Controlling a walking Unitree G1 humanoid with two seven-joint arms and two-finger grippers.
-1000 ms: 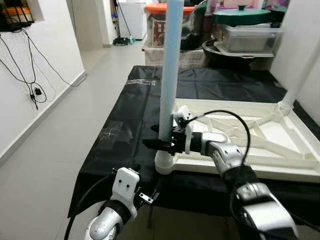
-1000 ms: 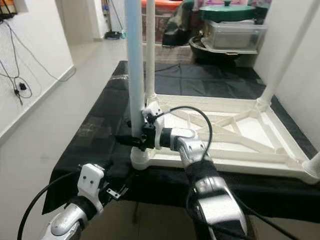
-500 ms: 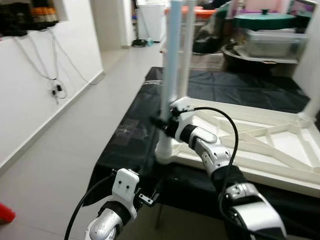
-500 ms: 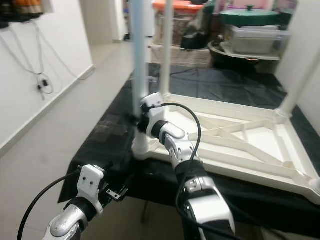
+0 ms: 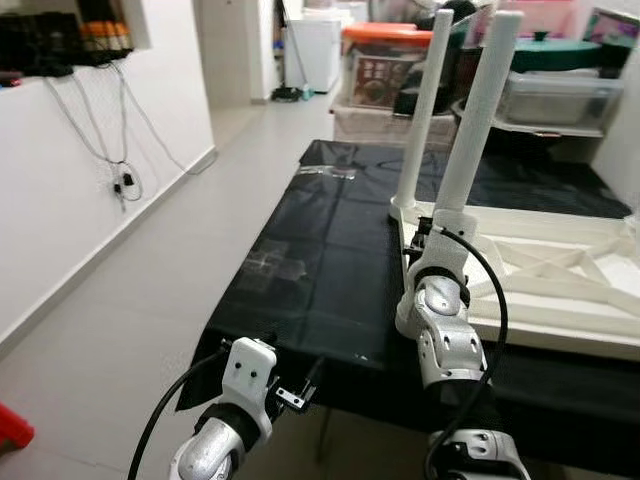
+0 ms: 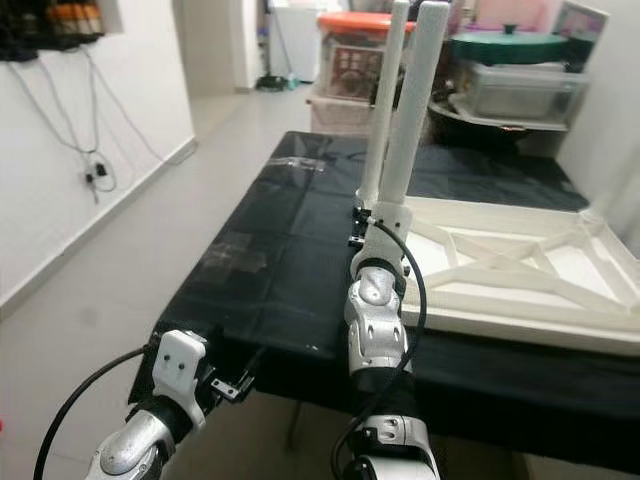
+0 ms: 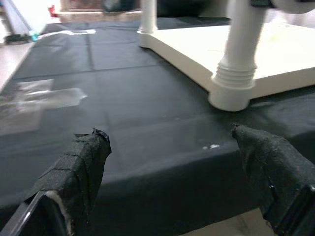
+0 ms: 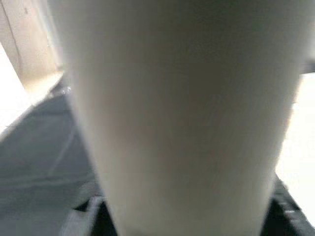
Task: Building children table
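Note:
A white children's table (image 5: 560, 300) lies upside down on a black cloth (image 5: 320, 250). Two white legs stand upright at its left corners, the near leg (image 5: 472, 130) and the far leg (image 5: 422, 110). My right gripper (image 5: 425, 238) is shut on the near leg just above its socket. In the right wrist view that leg (image 8: 182, 108) sits right against the camera, between the dark fingers (image 8: 83, 219). My left gripper (image 7: 167, 142) hangs open above the cloth's front edge, facing the near leg's base (image 7: 234, 83), with nothing between its fingers.
Storage boxes with an orange lid (image 5: 385, 60) and a green-lidded pot (image 5: 560, 55) stand behind the work surface. A white wall with hanging cables (image 5: 120, 180) runs along the left, with grey floor (image 5: 150, 290) between. A red object (image 5: 10, 425) lies on the floor.
The camera has swung, so the legs now show to the right of centre. My right forearm now points straight away, still gripping the near leg. The left arm has stayed in place.

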